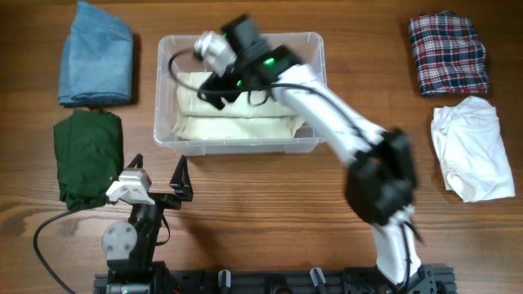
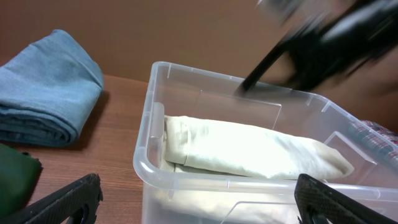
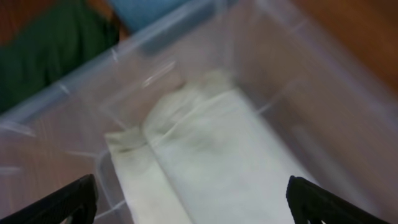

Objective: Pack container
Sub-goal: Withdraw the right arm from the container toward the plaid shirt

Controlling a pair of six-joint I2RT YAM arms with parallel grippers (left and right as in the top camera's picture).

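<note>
— Black fingertips of the right gripper (image 3: 189,190) are seen closest, at the two lower corners of the right wrist view. They are spread wide, and nothing is held between them.

— What is seen beneath them?

— A cream folded cloth (image 3: 211,155) is seen lying on the floor of the clear rectangular plastic container (image 1: 237,145), which is set towards the back of the brown wooden table (image 1: 261,212), about midway across. The right gripper is poised over the container's left half, and no contact with the cloth can be made out.

— And the left gripper (image 1: 159,167)?

— It is held raised near the table's front, just before the container. Its jaws are fully parted and empty, and the container's near wall is framed between its fingers in the left wrist view.

— How much of the packing can be counted as done?

— One cream bundle is packed; whether it is made of one piece or two cannot be told. Four items are left outside. A blue folded cloth (image 1: 96,57) and a dark green cloth (image 1: 86,155) are laid to the left. A red-and-navy plaid cloth (image 1: 448,53) and a white crumpled cloth (image 1: 472,155) are laid to the right, well apart from the container.

— So the task is judged early?

— It is. Room is left on top of the cream cloth, and each remaining cloth is yet to be fetched and laid in.
</note>
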